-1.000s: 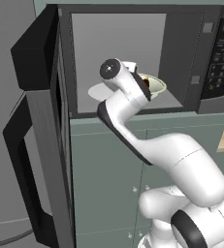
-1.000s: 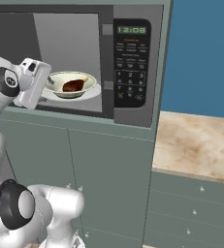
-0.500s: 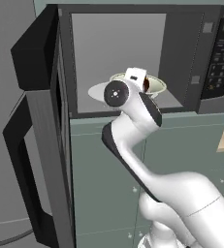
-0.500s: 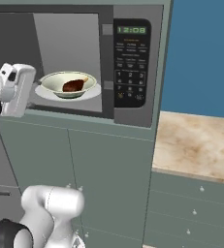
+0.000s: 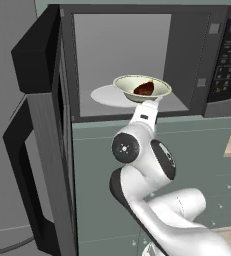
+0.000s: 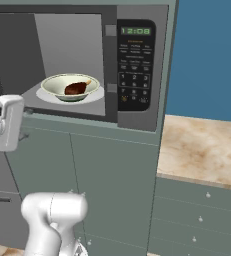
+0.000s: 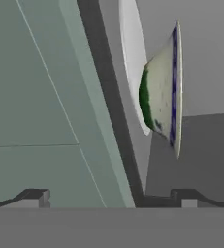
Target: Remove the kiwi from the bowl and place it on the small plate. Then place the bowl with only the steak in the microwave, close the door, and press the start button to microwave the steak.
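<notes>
The wide cream-white bowl (image 5: 141, 88) with its glossy reddish-brown steak (image 5: 144, 89) is sitting on the white turntable (image 5: 107, 96) inside the grey microwave (image 6: 137, 65). The gripper (image 7: 113, 197) is hanging below the opening, its fingers (image 7: 33, 197) spread wide and holding nothing. The dark-windowed door (image 5: 42, 130) is standing fully open; it looks stiff and hinged, best pushed near its long bar handle (image 5: 22, 185). There is plenty of open room leftward.

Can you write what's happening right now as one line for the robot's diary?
bowl with steak: on turntable in microwave | door: open | gripper: open, empty, outside microwave | next: probably close door
</notes>
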Motion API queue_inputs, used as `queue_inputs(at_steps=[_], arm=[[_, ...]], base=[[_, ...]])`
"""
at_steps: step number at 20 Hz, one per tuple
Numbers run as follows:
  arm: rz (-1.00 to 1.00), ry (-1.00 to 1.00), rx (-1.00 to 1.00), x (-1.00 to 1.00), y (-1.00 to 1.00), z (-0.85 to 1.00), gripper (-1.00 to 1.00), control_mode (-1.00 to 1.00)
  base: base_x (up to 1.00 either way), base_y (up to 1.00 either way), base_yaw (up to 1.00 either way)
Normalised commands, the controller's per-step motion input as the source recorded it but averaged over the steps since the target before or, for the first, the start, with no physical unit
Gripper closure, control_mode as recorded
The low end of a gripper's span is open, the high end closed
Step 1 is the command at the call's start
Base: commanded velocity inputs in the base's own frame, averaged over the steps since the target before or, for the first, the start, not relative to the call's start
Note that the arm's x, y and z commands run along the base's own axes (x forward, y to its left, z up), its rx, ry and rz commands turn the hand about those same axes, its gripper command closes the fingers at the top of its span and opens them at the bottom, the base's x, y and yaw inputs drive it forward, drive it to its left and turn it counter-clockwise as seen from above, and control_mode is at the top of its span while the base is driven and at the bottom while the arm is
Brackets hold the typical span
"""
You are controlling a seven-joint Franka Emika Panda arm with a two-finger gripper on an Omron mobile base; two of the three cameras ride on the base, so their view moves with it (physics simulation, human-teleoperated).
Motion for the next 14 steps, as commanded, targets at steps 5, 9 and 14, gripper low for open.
queue_inputs(at_steps=[5, 9, 14], arm=[[0.0, 0.0, -0.27, 0.0, -0.07, -0.65, -1.0, -1.0], [0.0, 0.0, -0.15, 0.0, -0.06, -0.51, -1.0, -1.0], [0.01, -0.05, -0.06, 0.01, -0.05, -0.33, -1.0, -1.0]], base=[[0.0, 0.0, 0.0], [0.0, 0.0, 0.0], [0.0, 0.0, 0.0]])
